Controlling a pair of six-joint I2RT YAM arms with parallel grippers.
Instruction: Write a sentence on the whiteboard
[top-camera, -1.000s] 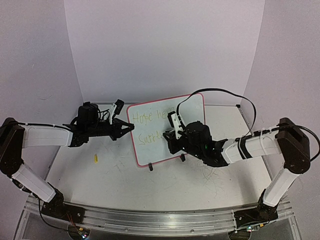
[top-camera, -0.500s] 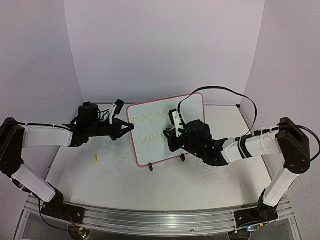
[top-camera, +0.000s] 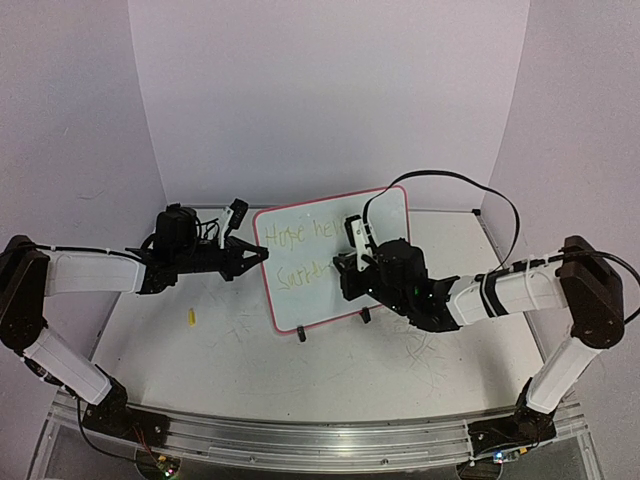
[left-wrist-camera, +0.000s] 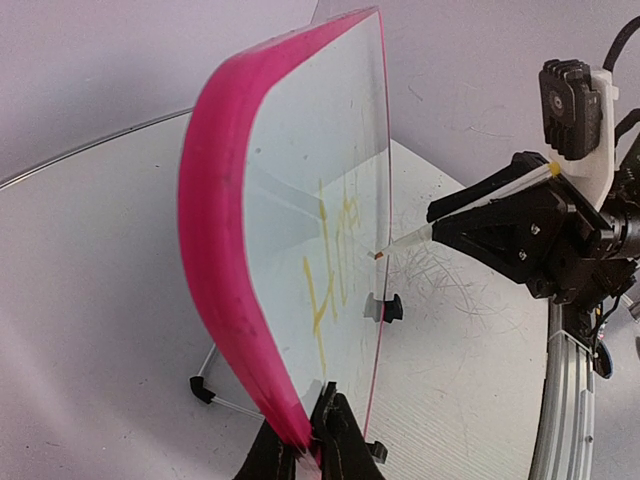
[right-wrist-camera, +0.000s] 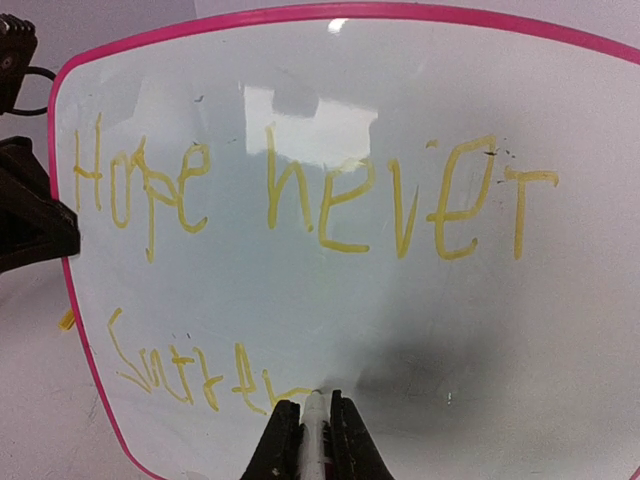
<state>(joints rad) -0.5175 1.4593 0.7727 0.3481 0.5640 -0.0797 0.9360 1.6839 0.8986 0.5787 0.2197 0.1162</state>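
The whiteboard, white with a pink frame, stands upright on black clip feet mid-table. My left gripper is shut on its left edge; the jaws pinch the frame at the bottom of the left wrist view. The sentence in yellow reads "Hope never" on top, with a partial second line below. My right gripper is shut on a white marker, its tip touching the board at the end of the second line. The marker also shows in the left wrist view.
A small yellow marker cap lies on the table left of the board. Thin grey scratch marks cover the tabletop near the right arm. Purple walls close in the back and sides. A metal rail runs along the near edge.
My right gripper has shifted a little to the right along the board with the marker, extending the second line. The left arm and the board have not moved.
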